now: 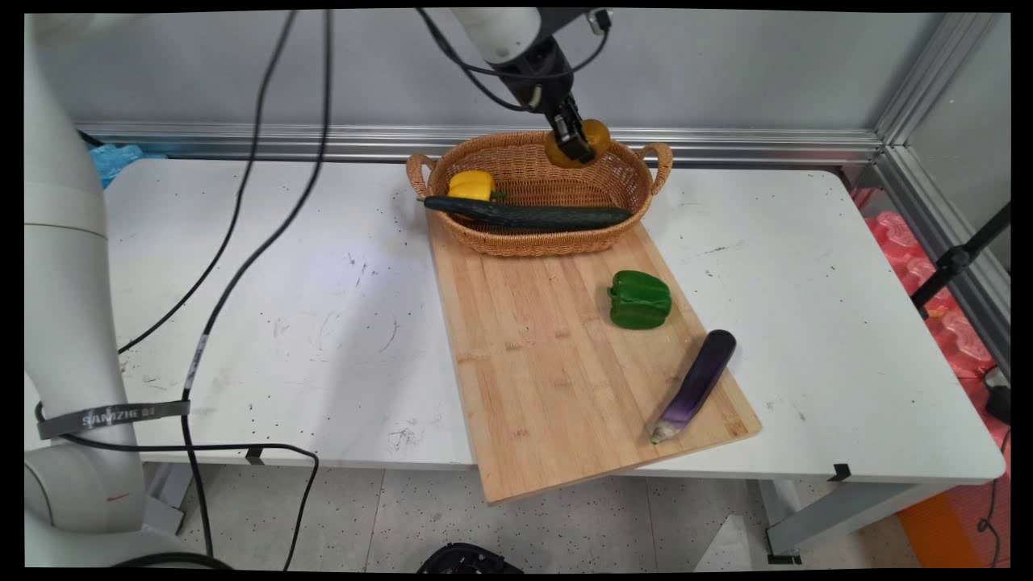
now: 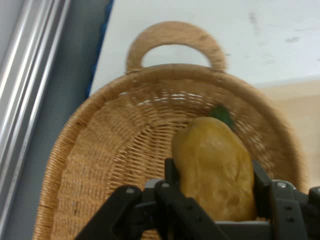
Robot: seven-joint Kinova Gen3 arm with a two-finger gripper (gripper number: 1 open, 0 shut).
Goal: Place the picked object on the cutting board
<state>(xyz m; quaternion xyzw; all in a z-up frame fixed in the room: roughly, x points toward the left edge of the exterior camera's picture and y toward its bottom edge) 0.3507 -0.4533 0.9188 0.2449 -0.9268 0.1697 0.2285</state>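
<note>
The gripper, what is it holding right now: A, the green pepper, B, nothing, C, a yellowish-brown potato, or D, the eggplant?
C: the gripper is shut on a yellowish-brown potato, held above the wicker basket.

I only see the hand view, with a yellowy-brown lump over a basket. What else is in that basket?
Observer: In the main view, a yellow pepper sits at the left end of the basket.
Operator: Is that all that's in there?
Observer: No. A long dark green cucumber lies along the near side, and its left tip pokes over the rim.
Operator: What's on the table away from my tool and its lump?
Observer: A green pepper and a purple eggplant lie on a wooden board in front of the basket.
</note>
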